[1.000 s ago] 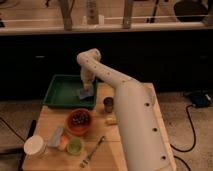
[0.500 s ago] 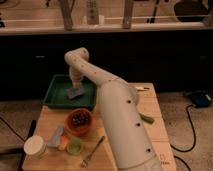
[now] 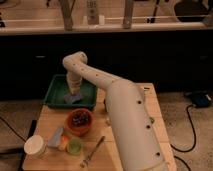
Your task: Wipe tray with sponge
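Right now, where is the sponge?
In the camera view the sponge lies inside the tray at the far left of the table, just below the gripper, with the orange bowl in front of the tray.
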